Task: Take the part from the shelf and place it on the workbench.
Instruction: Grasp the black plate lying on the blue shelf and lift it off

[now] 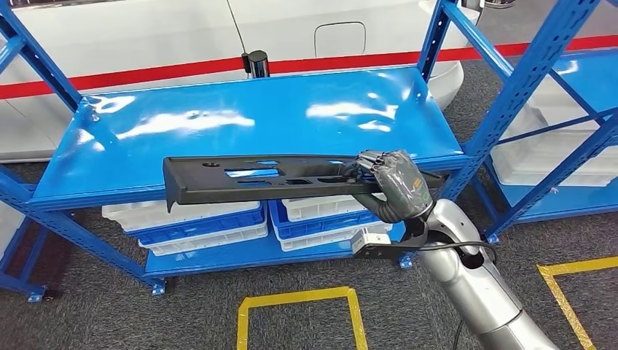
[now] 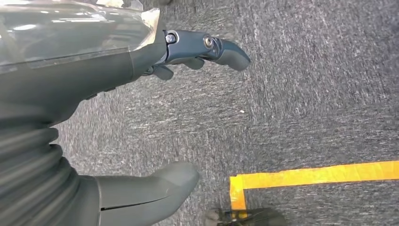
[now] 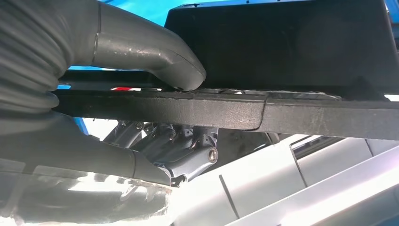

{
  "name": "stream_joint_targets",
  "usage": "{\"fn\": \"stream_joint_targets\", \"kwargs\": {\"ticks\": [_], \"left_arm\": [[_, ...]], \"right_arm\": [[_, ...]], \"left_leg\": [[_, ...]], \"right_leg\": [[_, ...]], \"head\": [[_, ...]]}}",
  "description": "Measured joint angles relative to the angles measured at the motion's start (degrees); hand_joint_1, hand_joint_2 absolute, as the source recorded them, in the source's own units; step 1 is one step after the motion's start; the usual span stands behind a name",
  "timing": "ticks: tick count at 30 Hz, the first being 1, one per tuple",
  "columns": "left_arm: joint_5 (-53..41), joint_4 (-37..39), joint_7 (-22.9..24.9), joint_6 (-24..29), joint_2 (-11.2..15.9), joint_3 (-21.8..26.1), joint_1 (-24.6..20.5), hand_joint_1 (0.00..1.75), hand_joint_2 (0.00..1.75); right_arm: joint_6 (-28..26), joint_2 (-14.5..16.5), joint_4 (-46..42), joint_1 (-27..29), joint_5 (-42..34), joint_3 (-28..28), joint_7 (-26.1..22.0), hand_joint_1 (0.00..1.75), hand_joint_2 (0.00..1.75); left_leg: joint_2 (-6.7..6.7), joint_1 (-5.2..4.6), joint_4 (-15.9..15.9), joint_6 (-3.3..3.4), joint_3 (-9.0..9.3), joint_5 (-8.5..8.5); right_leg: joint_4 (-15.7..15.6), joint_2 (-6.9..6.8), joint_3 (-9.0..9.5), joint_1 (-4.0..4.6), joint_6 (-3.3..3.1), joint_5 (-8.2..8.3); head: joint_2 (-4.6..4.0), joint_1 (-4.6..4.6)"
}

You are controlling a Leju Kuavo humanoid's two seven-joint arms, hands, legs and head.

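A long black plastic part (image 1: 255, 179) with several cut-outs hangs level just in front of the blue shelf (image 1: 218, 120), at its front edge. My right hand (image 1: 390, 182) grips the part near its right end. In the right wrist view the thumb (image 3: 160, 56) presses one face of the part (image 3: 282, 52) and the fingers (image 3: 179, 141) curl around the other side. My left hand (image 2: 141, 94) hangs over grey carpet, fingers apart, holding nothing.
White trays (image 1: 204, 219) in blue bins sit on the lower shelf. Blue uprights (image 1: 510, 95) stand to the right, with another rack and white bins (image 1: 554, 157) beyond. Yellow floor tape (image 1: 299, 306) marks squares on the carpet. A white car body (image 1: 182, 29) stands behind.
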Motion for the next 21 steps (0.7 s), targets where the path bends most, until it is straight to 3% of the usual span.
{"fn": "stream_joint_targets", "kwargs": {"ticks": [2,3,4,7,9,12,13,14,16,18,19,20,21], "left_arm": [[0.0,0.0,0.0,0.0,0.0,0.0,0.0,0.00,1.75],[0.1,0.0,0.0,0.0,0.0,0.0,0.0,0.00,1.75],[0.1,0.0,-0.1,0.0,0.0,0.0,0.0,0.00,1.75],[0.1,0.0,-0.1,0.0,0.0,0.0,-0.1,0.00,1.75],[0.1,0.0,-0.2,0.0,0.1,0.0,-0.2,0.00,1.75],[0.1,0.0,-0.3,0.1,0.1,0.0,-0.2,0.00,1.75],[0.1,0.0,-0.3,0.1,0.1,0.0,-0.2,0.00,1.75],[0.1,0.0,-0.4,0.1,0.0,0.0,-0.2,0.00,1.75],[0.1,0.0,-0.5,0.1,-0.1,0.0,-0.2,0.00,1.75],[0.1,0.0,-0.5,0.1,-0.1,0.0,-0.1,0.00,1.75],[0.1,0.0,-0.5,0.1,-0.2,0.0,-0.1,0.00,1.75],[0.1,0.0,-0.5,0.1,-0.2,0.0,-0.1,0.00,1.75],[0.1,0.0,-0.5,0.1,-0.2,0.0,-0.1,0.00,1.75]], "right_arm": [[0.0,0.0,0.1,0.1,0.0,0.0,-0.1,1.75,1.75],[0.0,0.0,0.2,0.3,0.0,0.0,-0.1,1.75,1.75],[0.0,0.0,0.2,0.3,0.0,0.0,-0.1,1.75,1.75],[0.0,0.0,0.3,0.4,0.1,-0.1,-0.1,1.75,1.75],[0.0,0.0,0.4,0.3,0.1,-0.1,-0.2,1.75,1.75],[0.0,0.0,0.4,0.3,0.0,-0.2,-0.2,1.75,1.75],[0.0,-0.1,0.4,0.3,0.0,-0.2,-0.3,1.75,1.75],[0.0,-0.2,0.4,0.3,0.0,-0.3,-0.3,1.75,1.75],[0.0,-0.3,0.5,0.4,0.0,-0.4,-0.3,1.75,1.75],[0.0,-0.4,0.6,0.8,0.0,-0.4,-0.3,1.75,1.75],[0.0,-0.4,0.6,0.9,0.0,-0.4,-0.3,1.75,1.75],[0.0,-0.4,0.7,1.0,0.0,-0.4,-0.3,1.75,1.75],[0.0,-0.4,0.7,1.0,0.0,-0.5,-0.3,1.75,1.75]], "left_leg": [[0.00,0.20,7.4,-0.44,-2.56,-4.18],[0.00,0.25,9.2,-0.47,-2.90,-4.90],[0.00,0.26,8.7,-0.35,-2.04,-4.51],[-0.04,0.00,-2.6,0.84,5.56,-0.61],[-0.04,-0.44,-7.0,1.59,8.09,0.35],[0.14,-0.75,-8.0,2.53,7.84,1.62],[0.27,-0.65,-8.6,2.98,7.73,2.40],[0.42,-0.53,-9.2,3.37,7.50,3.20],[0.59,-0.49,-9.6,3.84,6.50,4.36],[0.65,-0.58,-9.6,3.78,5.22,5.24],[0.67,-0.60,-9.5,3.65,4.57,5.66],[0.67,-0.57,-9.3,3.46,3.97,6.01],[0.66,-0.54,-9.0,3.25,3.37,6.28]], "right_leg": [[0.0,-0.03,-0.91,0.19,-0.36,0.63],[0.1,-0.03,-1.33,0.29,-0.36,0.93],[0.1,-0.02,-1.71,0.38,-0.29,1.23],[0.0,0.02,-2.28,0.63,0.11,2.00],[-0.1,-0.04,-2.43,0.71,0.61,2.50],[-0.5,-0.12,-2.73,0.73,1.81,3.27],[0.1,-0.10,-3.26,0.81,1.89,2.67],[1.9,-0.08,-4.12,0.91,1.72,1.32],[8.7,-0.04,-6.74,0.82,1.16,-3.09],[14.9,-0.05,-8.22,0.57,1.56,-5.87],[15.4,-0.06,-7.57,0.45,2.12,-5.88],[13.4,-0.07,-5.73,0.31,2.76,-4.98],[9.5,-0.10,-2.84,0.15,3.33,-3.81]], "head": [[0.00,-0.04],[0.00,-0.04],[0.00,-0.05],[0.00,-0.02],[0.00,0.00],[0.00,-0.08],[0.00,-0.05],[0.00,0.02],[0.00,0.17],[0.00,0.24],[0.00,0.22],[0.00,0.22],[0.00,0.22]]}}
